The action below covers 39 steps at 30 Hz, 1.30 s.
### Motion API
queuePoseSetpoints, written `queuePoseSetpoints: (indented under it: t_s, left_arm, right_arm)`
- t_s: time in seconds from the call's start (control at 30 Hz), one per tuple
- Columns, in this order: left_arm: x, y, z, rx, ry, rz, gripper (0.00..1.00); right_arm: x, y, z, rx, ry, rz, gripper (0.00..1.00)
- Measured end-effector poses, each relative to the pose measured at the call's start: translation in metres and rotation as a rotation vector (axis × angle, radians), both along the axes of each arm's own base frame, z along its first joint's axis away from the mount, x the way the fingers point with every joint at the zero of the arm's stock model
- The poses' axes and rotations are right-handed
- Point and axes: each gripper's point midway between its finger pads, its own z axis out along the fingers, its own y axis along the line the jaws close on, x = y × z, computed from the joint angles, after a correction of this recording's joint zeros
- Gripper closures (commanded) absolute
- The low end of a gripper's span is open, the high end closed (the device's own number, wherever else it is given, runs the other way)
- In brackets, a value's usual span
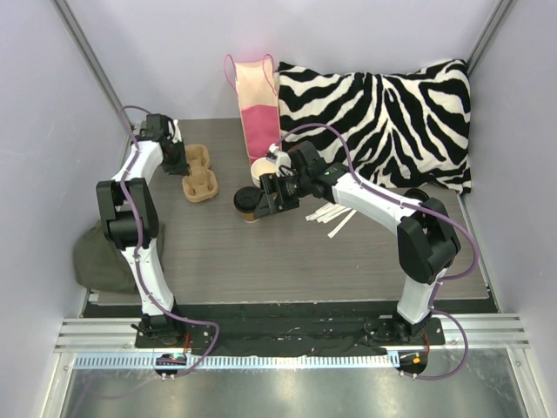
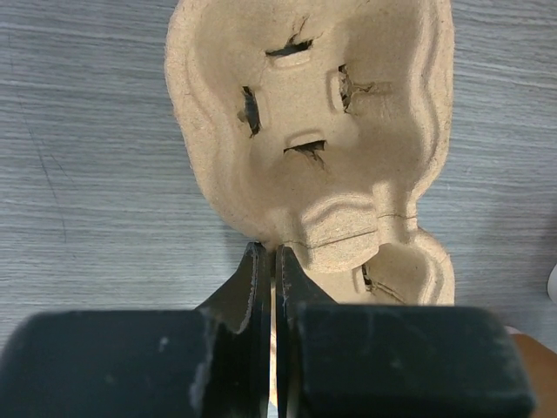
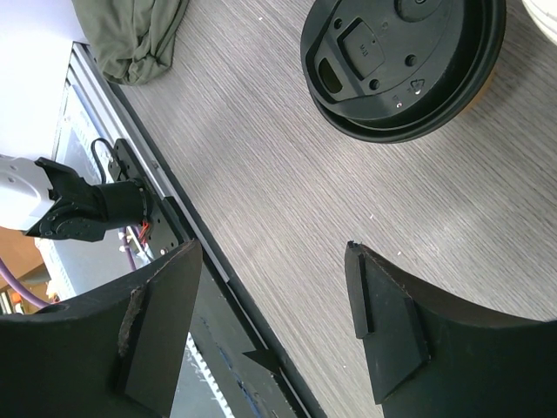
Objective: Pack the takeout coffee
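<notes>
A kraft-brown coffee cup (image 1: 249, 214) with a round black lid (image 1: 245, 200) stands mid-table. A cream-white cup (image 1: 260, 171) stands just behind it. My right gripper (image 1: 268, 202) is open and empty, right beside the lidded cup. In the right wrist view the gripper (image 3: 274, 248) hovers over bare table, with the black lid (image 3: 400, 65) ahead at the top right. The tan pulp cup carrier (image 1: 197, 171) lies at the left. My left gripper (image 1: 180, 160) is shut on its rim. The left wrist view shows its jaws (image 2: 268, 252) pinched on the edge of the carrier (image 2: 313, 113).
A pink and cream paper bag (image 1: 256, 103) stands at the back centre. A zebra-print pillow (image 1: 383, 117) lies at the back right. Pale stir sticks (image 1: 335, 218) lie right of the cups. A green cloth (image 1: 97, 252) lies on the table at the front left.
</notes>
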Motion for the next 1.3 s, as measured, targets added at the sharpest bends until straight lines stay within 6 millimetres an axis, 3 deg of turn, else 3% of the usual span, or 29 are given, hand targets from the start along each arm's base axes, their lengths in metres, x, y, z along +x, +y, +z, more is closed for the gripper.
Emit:
queuePoseSetpoints:
  t_s: [0.2, 0.47, 0.6, 0.8, 0.9, 1.0, 1.23, 1.3]
  left_arm:
    - [-0.005, -0.003, 0.010, -0.020, 0.000, -0.014, 1.00]
    - [0.000, 0.002, 0.040, -0.090, -0.040, -0.001, 1.00]
    - [-0.003, 0.009, 0.044, -0.122, -0.040, 0.012, 1.00]
    - [-0.011, 0.011, 0.042, -0.145, -0.008, 0.013, 1.00]
    - [-0.015, 0.011, 0.040, -0.141, 0.007, 0.007, 1.00]
    - [-0.019, 0.011, 0.035, -0.132, 0.023, -0.008, 0.92]
    - [-0.029, 0.012, 0.030, -0.106, 0.058, -0.062, 0.61]
    - [-0.029, 0.013, 0.031, -0.099, 0.055, -0.077, 0.60]
  right_arm:
    - [-0.001, -0.001, -0.002, 0.000, 0.009, 0.001, 0.25]
    - [-0.005, 0.001, 0.001, 0.016, 0.018, 0.020, 0.25]
    - [0.002, 0.008, 0.018, 0.047, -0.013, 0.030, 0.26]
    - [0.021, 0.024, 0.059, 0.123, -0.105, 0.039, 0.26]
    - [0.025, 0.027, 0.061, 0.132, -0.115, 0.040, 0.26]
    - [0.025, 0.028, 0.055, 0.124, -0.099, 0.038, 0.26]
    - [0.025, 0.029, 0.052, 0.121, -0.090, 0.036, 0.25]
    - [0.025, 0.029, 0.052, 0.121, -0.090, 0.036, 0.25]
